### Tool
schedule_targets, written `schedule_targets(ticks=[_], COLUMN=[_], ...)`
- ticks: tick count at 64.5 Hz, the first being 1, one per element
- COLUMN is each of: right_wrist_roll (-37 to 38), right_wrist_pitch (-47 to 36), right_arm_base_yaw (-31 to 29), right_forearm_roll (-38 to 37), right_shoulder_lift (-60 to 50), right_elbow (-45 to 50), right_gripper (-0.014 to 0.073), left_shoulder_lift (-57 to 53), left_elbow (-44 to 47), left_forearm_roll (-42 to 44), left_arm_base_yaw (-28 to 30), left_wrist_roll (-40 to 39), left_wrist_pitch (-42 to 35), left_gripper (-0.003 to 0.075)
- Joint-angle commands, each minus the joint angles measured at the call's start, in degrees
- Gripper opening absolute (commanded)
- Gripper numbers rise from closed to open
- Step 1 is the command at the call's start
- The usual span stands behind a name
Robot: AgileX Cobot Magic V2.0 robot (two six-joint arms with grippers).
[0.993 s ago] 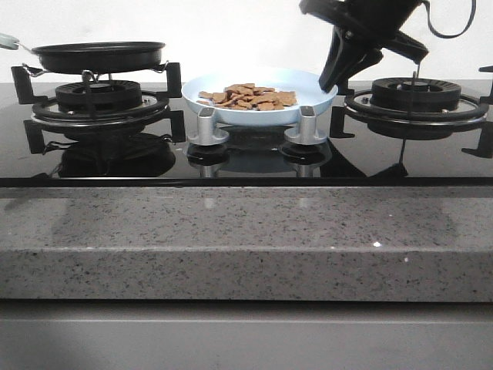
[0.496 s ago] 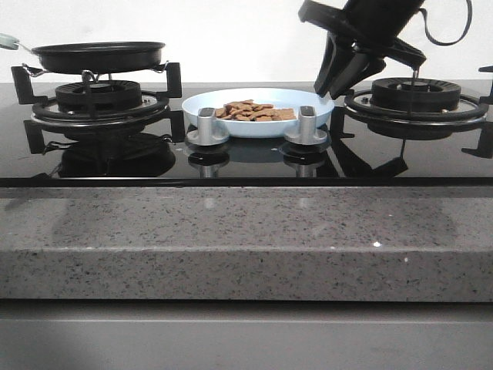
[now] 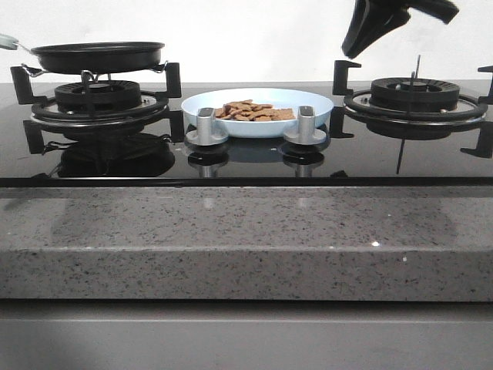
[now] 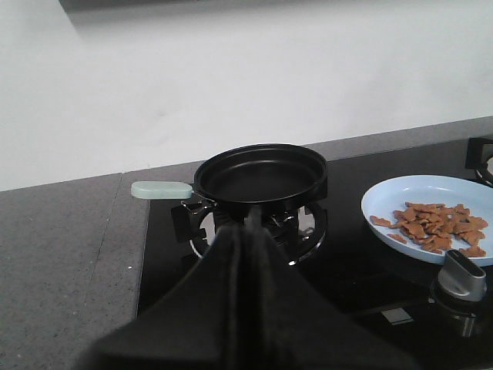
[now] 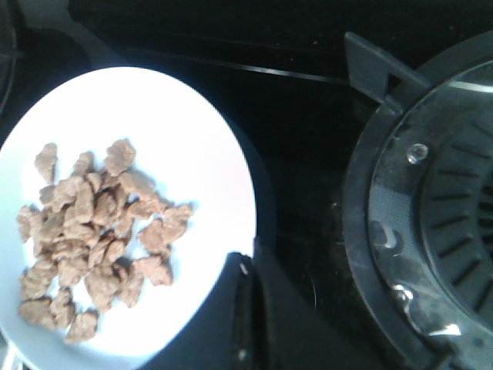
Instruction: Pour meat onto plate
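The pale blue plate [image 3: 317, 103] rests flat on the black glass hob between the two burners. The heap of reddish-brown meat [image 3: 251, 112] lies on it. My right gripper [image 3: 351, 52] hangs above and to the right of the plate, clear of it, with its jaws together and empty. In the right wrist view the gripper [image 5: 248, 266] is over the plate's [image 5: 177, 131] rim, beside the meat [image 5: 92, 231]. My left gripper [image 4: 253, 220] is shut and empty, near the black frying pan [image 4: 258, 173]. The left wrist view also shows the plate [image 4: 385, 202] and meat [image 4: 431, 225].
The empty frying pan [image 3: 98, 55] with a pale green handle [image 4: 160, 189] sits on the left burner. The right burner [image 3: 416, 96] is bare. Two silver knobs [image 3: 206, 123] [image 3: 301, 123] stand in front of the plate. A grey stone counter edge [image 3: 246, 239] runs along the front.
The plate, held raised and tilted a second ago, came down flat on the hob. My right gripper let go of its rim, closed, and rose up to the right.
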Motion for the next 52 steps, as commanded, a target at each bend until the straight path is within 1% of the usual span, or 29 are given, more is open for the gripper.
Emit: schedule_targets(ticks=[1, 6, 8, 15, 27, 38, 52], right_wrist_roll=[-0.41, -0.47, -0.46, -0.69, -4.28, -8.04, -8.23], right_wrist_pitch=[-0.75, -1.14, -2.41, -7.10, -16.21, -21.28, -28.38], right_arm_base_yaw=[-0.23, -0.11, -0.11, -0.11, -0.11, -0.11, -0.11], right_forearm_roll=[-0.02, -0.60, -0.92, -1.49, -1.54, -1.54, -2.44], right_shoulder_lift=[-5.12, -7.31, -9.20, -16.22, -30.92, -42.93, -58.84], right_elbow=[-1.44, -0.15, 1.75, 10.23, 27.74, 39.98, 53.78], right_gripper=[-0.0060, -0.0060, -0.0060, -0.0060, -0.0060, -0.0060, -0.0060], left_shoulder_lift=[0.48, 0.48, 0.48, 0.48, 0.48, 0.48, 0.48], left_elbow=[-1.55, -1.55, -1.55, -1.55, -1.55, -1.55, -1.55], left_forearm_roll=[-1.34, -1.34, -1.34, -1.34, -1.34, -1.34, -1.34], left_arm_base_yaw=[-0.36, -0.36, -0.36, -0.36, -0.36, -0.36, -0.36], left_wrist_roll=[-0.09, -0.09, -0.09, -0.09, -0.09, -0.09, -0.09], left_wrist_pitch=[-3.83, -3.83, -3.83, -3.72, -3.72, -3.72, -3.61], left_gripper=[-0.0020, -0.0020, -0.0020, -0.0020, -0.0020, -0.0020, -0.0020])
